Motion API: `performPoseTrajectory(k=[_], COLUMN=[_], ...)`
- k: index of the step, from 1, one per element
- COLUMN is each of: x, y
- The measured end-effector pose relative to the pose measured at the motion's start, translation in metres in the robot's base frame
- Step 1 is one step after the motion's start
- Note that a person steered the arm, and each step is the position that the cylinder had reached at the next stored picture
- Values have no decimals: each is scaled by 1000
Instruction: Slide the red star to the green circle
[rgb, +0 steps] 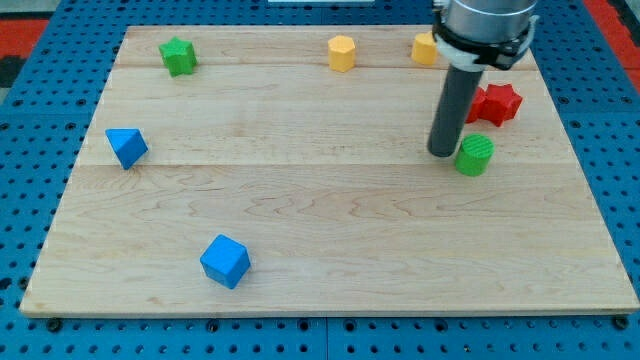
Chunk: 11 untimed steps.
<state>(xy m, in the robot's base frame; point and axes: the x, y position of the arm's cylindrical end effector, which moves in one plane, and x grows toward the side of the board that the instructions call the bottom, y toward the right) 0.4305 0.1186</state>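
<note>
The red star (498, 103) lies near the board's right edge, to the right of the rod. The green circle (475, 155), a short cylinder, sits just below and to the left of the star, with a small gap between them. My tip (442, 152) rests on the board right beside the green circle's left side, and below-left of the red star. The dark rod rises from there toward the view's top.
A green star (178, 56) is at the top left. A yellow block (342, 53) and another yellow block (425, 48), partly hidden by the arm, lie along the top. A blue triangle (126, 147) is at the left and a blue cube (225, 261) at the lower left.
</note>
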Motion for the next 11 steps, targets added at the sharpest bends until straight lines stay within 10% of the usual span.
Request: performPoseTrajectory(k=[3, 5, 7, 10, 11], x=[-77, -148, -97, 9, -34], y=[-76, 22, 118, 116, 114])
